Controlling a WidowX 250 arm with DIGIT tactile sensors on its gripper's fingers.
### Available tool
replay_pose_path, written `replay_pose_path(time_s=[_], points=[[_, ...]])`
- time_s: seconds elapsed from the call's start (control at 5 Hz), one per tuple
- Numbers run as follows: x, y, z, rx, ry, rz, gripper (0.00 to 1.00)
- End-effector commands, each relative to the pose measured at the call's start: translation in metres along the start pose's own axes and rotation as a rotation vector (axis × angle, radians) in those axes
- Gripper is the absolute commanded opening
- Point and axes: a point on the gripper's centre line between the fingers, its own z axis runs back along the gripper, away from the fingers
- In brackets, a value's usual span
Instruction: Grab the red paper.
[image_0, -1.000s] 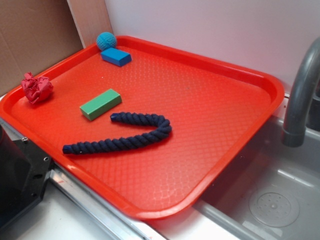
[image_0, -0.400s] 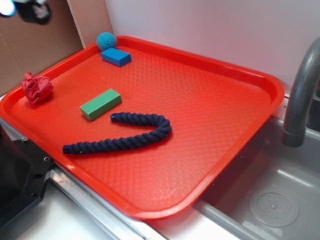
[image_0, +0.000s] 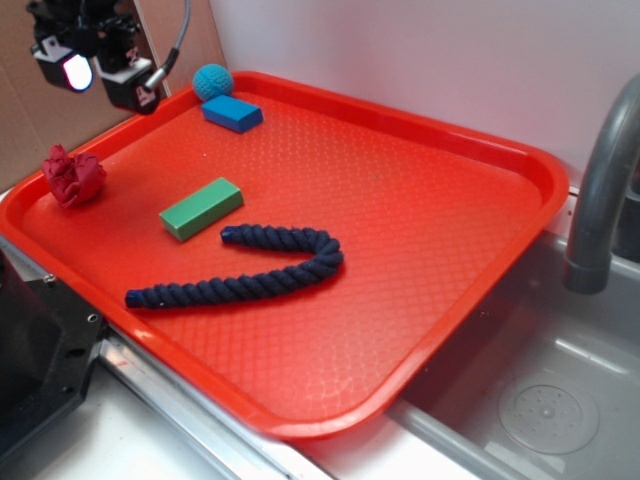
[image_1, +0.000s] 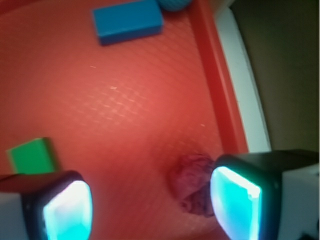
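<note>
The gripper (image_0: 95, 78) is hanging above the far-left corner of the orange-red tray (image_0: 520, 160), its 2 fingers spread wide apart with nothing between them. The red paper (image_0: 73, 178) is lying on the tray floor near the left rim, well below the gripper and apart from the green block (image_0: 201, 208), the dark blue rope (image_0: 250, 275), the blue block (image_0: 232, 112) and the teal ball (image_0: 212, 80). In the wrist view the red paper (image_1: 192, 184) is sitting off-centre, close against the right-hand fingertip (image_1: 235, 202) and not midway between the 2 pads, with the tray rim (image_1: 215, 85) running just beside it. The step in hand appears to be the approach. To do it well, the gripper is probably needing a small sideways shift so the wad is centred between the fingers before any descent, keeping the outer finger inside the raised rim. The wad is likely light and springy, so a descent almost to the tray floor and a full closure are advisable, lest the crumpled edges slip out of a shallow pinch.
</note>
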Motion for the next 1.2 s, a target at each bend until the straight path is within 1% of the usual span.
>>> replay_pose_path(time_s=[0.0,0.2,0.4,0.6,0.8,1.0], points=[[-0.033,0.039,0.005,0.042,-0.015,0.057,1.00],[-0.032,0.049,-0.027,0.011,0.011,0.034,1.00],[-0.026,0.048,-0.058,-0.029,0.098,-0.008,1.00],[-0.030,0.046,-0.076,-0.060,0.120,-0.026,1.00],[-0.033,0.040,-0.082,-0.061,0.115,-0.030,0.91],[-0.032,0.035,-0.078,-0.045,0.096,-0.034,0.00]])
